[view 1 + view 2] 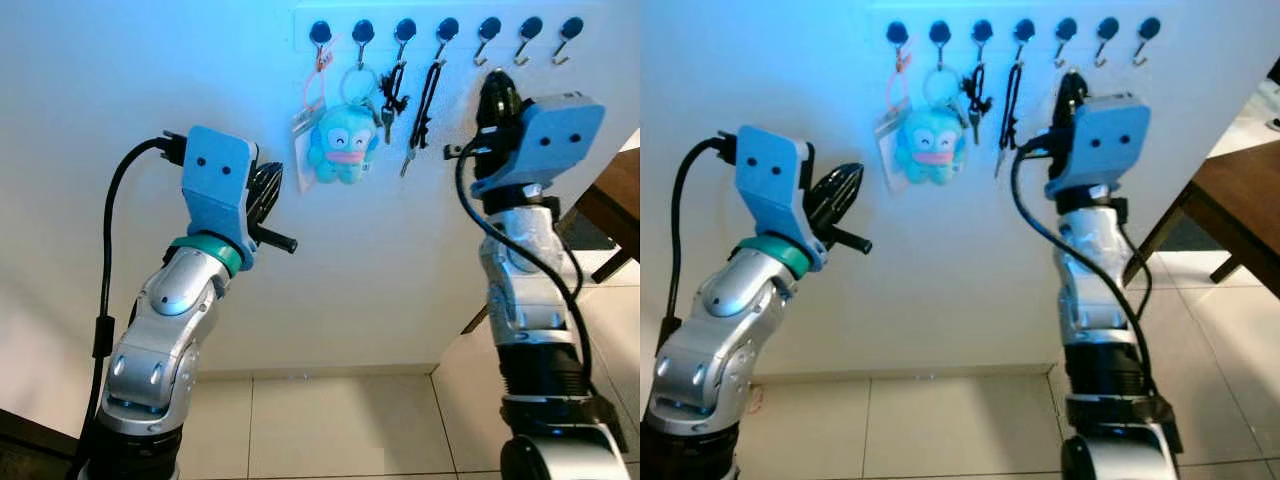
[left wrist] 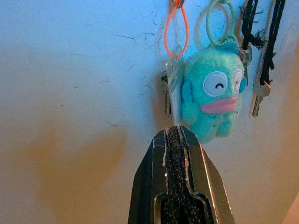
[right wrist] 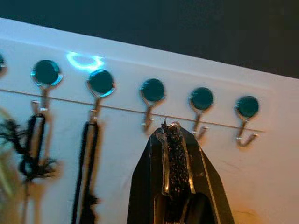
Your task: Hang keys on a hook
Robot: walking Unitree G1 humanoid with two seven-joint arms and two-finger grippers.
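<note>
While both silver arms reach up toward a white wall, a rail [image 1: 440,12] of seven round-capped hooks runs across its top. The four hooks on the left are taken: an orange loop with a clear tag [image 1: 306,125], a teal plush keychain [image 1: 342,143] with keys on a pale ring, and two black cords, each carrying a key [image 1: 408,160]. Three hooks on the right hang bare. The right gripper [image 3: 172,127] is raised, clenched with nothing between its fingers, its tip just beside the fifth hook [image 3: 150,105]. The left gripper [image 2: 175,133], likewise clenched and holding nothing, points at the plush from lower left, apart from it.
</note>
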